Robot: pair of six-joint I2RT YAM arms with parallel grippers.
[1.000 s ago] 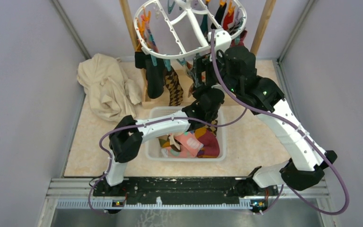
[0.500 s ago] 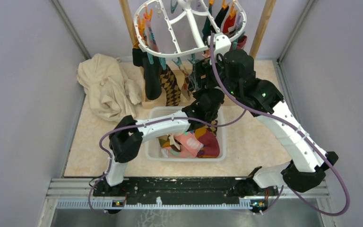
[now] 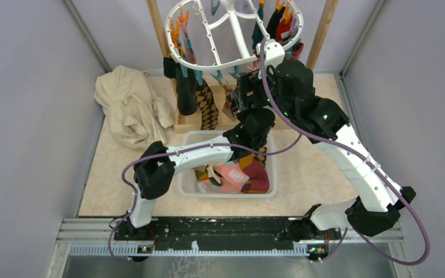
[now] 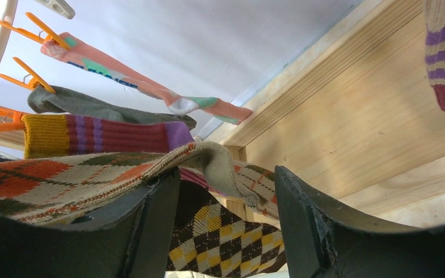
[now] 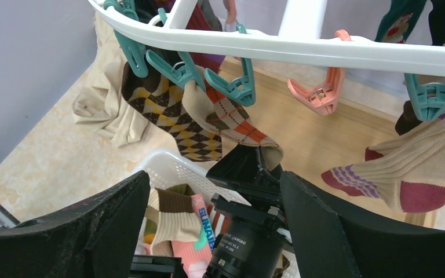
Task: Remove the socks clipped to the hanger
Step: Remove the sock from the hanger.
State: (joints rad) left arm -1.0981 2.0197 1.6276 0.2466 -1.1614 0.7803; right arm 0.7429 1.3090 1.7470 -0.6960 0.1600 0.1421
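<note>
The left hand (image 4: 225,191) hung released under the hanger (image 5: 324,49), the toe of the orange argyle sock (image 5: 237,124) draped over one finger, unpinched, while the right hand (image 5: 211,185) stood open and empty near the rim. Done well, the left hand would clench that toe and pull straight down, away from the teal clip (image 5: 234,87). The right wrist view and the top external view showed that clip and the basket (image 5: 165,165) below; the left wrist view showed the toe and neighbouring socks (image 4: 104,136).
</note>
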